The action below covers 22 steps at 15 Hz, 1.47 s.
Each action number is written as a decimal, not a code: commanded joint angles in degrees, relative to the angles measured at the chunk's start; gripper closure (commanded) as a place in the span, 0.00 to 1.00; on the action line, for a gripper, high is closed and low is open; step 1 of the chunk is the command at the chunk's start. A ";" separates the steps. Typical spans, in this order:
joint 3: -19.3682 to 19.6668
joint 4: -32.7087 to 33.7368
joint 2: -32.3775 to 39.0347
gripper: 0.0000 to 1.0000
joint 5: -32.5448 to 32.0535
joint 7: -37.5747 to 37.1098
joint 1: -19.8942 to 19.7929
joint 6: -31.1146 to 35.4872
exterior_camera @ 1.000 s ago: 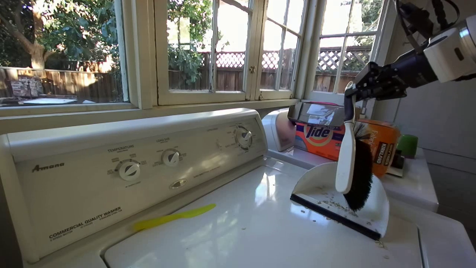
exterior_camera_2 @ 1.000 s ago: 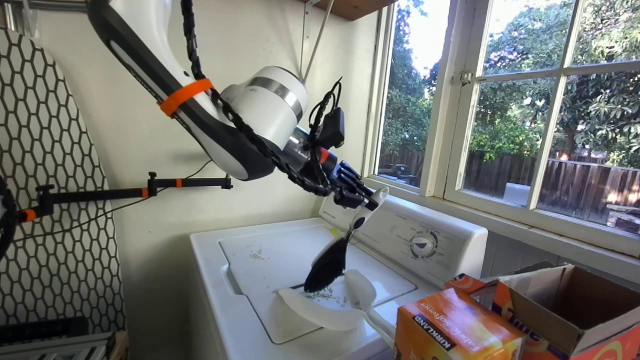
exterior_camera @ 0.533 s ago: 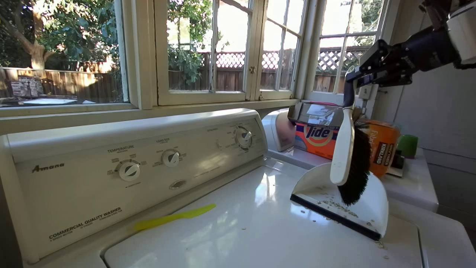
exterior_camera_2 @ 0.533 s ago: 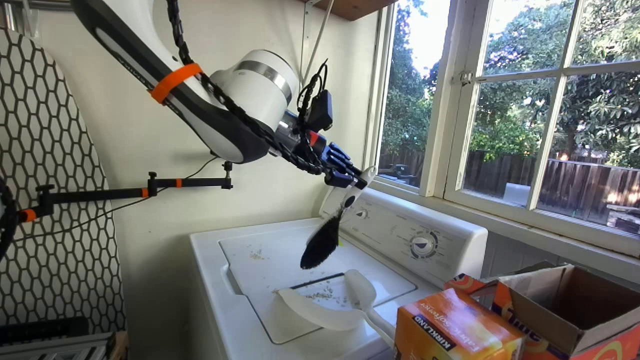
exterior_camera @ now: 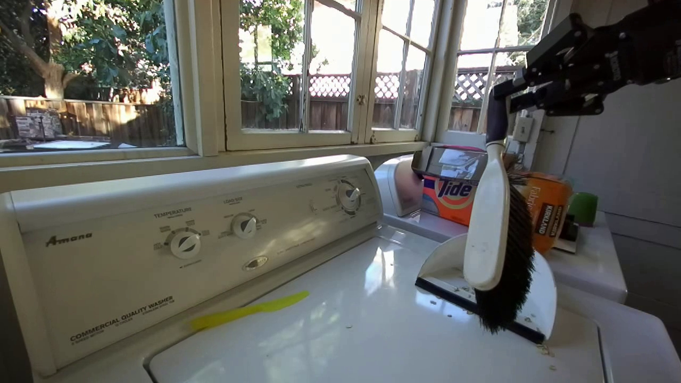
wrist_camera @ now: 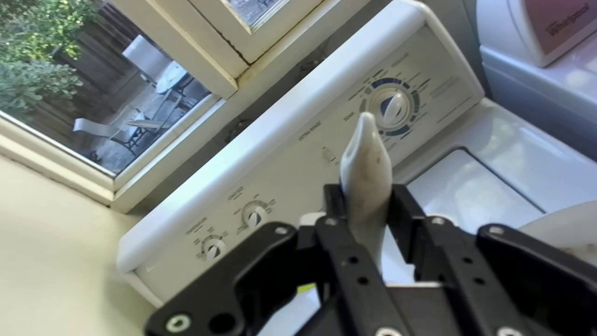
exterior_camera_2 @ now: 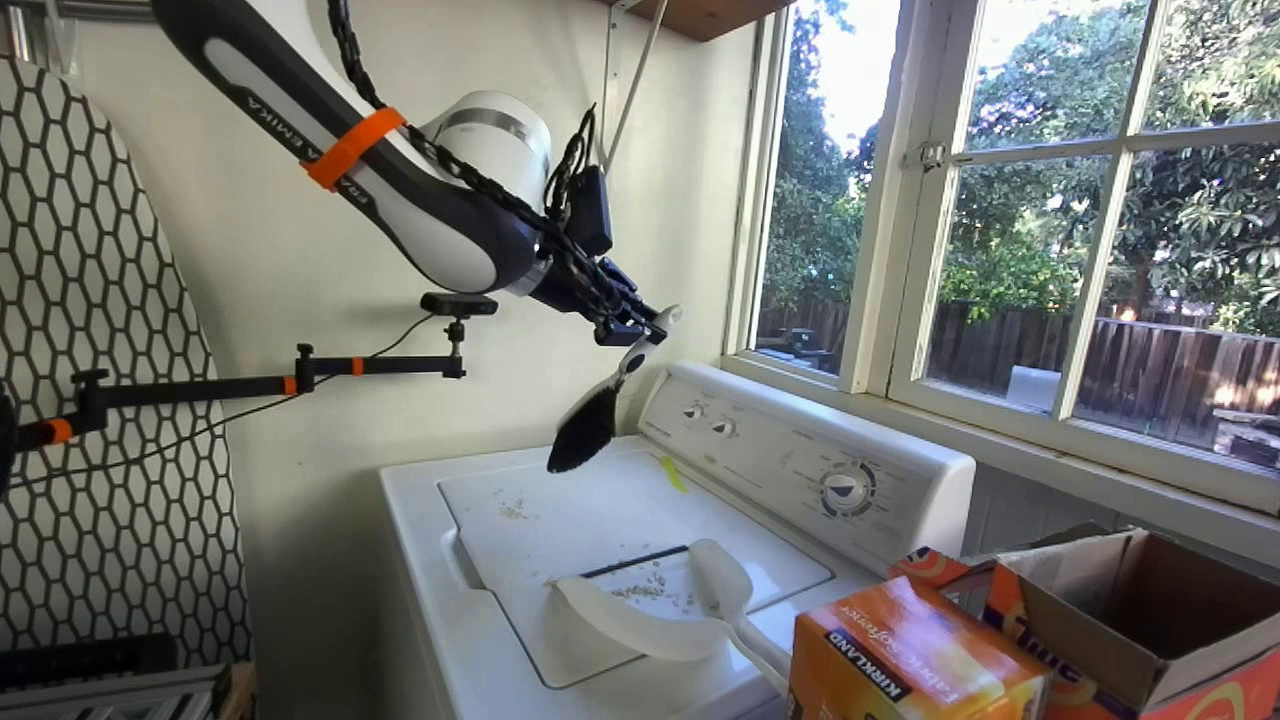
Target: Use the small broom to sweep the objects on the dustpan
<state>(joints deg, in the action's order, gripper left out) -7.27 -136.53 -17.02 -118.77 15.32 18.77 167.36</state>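
Observation:
The small broom (exterior_camera: 487,234), white with black bristles, hangs bristles down in the air above the washer lid. My gripper (exterior_camera: 509,96) is shut on its handle, which also shows between the fingers in the wrist view (wrist_camera: 367,175). The white dustpan (exterior_camera_2: 640,628) lies on the lid with small pale bits (exterior_camera_2: 650,590) in it. The broom's bristles (exterior_camera_2: 583,432) are beyond the dustpan's dark front lip, apart from it. A scattered patch of bits (exterior_camera_2: 513,508) lies on the lid farther from the dustpan. A few bits (exterior_camera: 545,350) lie by the lip's corner.
The washer's control panel (exterior_camera_2: 790,450) rises along the window side. A yellow strip (exterior_camera: 250,310) lies at its foot. The orange Kirkland box (exterior_camera_2: 910,650) and an open cardboard box (exterior_camera_2: 1150,610) stand beyond the dustpan's handle. A wall stands behind the arm.
The broom was low over the dustpan. My gripper has lifted it and carried it out past the dustpan's lip toward the scattered patch. The dustpan has not moved.

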 commanded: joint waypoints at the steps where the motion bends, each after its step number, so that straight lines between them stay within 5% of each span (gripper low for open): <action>1: 0.17 2.19 2.63 0.93 -8.59 -12.27 5.16 0.44; 11: 1.73 5.29 10.48 0.93 -30.41 -35.85 13.93 0.16; 12: 2.03 5.64 10.81 0.93 -25.79 -31.80 15.29 0.04; 22: 2.85 8.03 16.58 0.93 -25.13 -31.43 15.92 0.78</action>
<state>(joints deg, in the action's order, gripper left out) -5.16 -129.85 -2.30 -143.90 -16.29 34.57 167.34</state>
